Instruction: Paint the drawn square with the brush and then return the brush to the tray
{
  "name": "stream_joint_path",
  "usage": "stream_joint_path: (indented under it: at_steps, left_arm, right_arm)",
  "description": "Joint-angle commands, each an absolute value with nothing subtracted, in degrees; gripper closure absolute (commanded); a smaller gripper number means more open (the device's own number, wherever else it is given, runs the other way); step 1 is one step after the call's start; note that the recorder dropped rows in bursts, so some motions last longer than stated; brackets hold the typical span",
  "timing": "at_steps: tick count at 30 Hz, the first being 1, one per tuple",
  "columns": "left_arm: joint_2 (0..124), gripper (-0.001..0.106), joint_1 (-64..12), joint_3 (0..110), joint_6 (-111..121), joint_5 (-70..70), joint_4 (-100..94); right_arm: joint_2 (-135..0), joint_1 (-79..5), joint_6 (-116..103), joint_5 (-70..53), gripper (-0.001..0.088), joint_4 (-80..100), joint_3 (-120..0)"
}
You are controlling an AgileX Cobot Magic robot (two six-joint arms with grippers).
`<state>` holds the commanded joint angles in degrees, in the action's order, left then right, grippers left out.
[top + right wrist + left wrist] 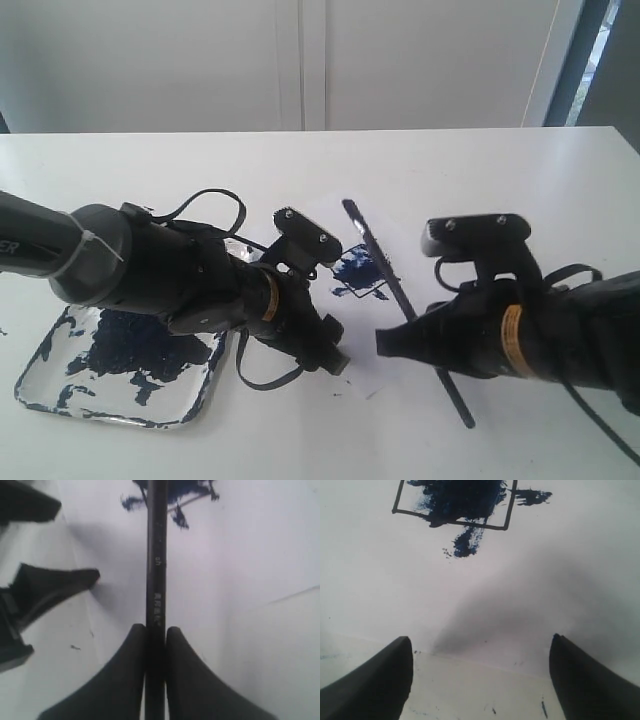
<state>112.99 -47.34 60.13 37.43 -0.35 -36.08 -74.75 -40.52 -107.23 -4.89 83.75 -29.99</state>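
**Square daubed blue, brush due back at tray**

At left, the tray [185, 380] sits paint-blotched on the table. The left gripper [480, 680] hangs over the paper with jaws wide apart, holding nothing. The drawn square [455, 500] is largely filled, with paint straying past its outline. The brush [156, 555] slants across it, handle pinched in the nearly closed right gripper [156, 645]. Painting looks near done. The return calls for a carry leftward, clear of the left arm.
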Motion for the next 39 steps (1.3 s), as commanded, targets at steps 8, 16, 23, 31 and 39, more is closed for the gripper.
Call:
stream_joint_path:
  at_steps: [8,16,23,31,39]
  left_arm:
    - [113.0,0.027,-47.3,60.1,37.4,-0.4,-36.1]
    - [113.0,0.027,-47.3,60.1,37.4,1.3,-36.1]
    - [113.0,0.027,-47.3,60.1,37.4,1.3,-36.1]
    - [113.0,0.027,-47.3,60.1,37.4,1.4,-36.1]
    - [113.0,0.027,-47.3,60.1,37.4,1.4,-36.1]
  right_arm:
    - [-66.6,-40.5,-107.2,-6.0,0.0868,69.2,-29.0]
    - [-66.5,-40.5,-110.3,6.7,0.0868,62.5,-22.7]
    - [-66.5,-40.5,-117.3,15.6,0.0868,62.7,-20.6]
    - [-66.5,-40.5,-120.2,18.0,0.0868,58.4,-18.9]
    - [-68.2,-40.5,-120.2,20.3,0.0868,57.3,-15.9]
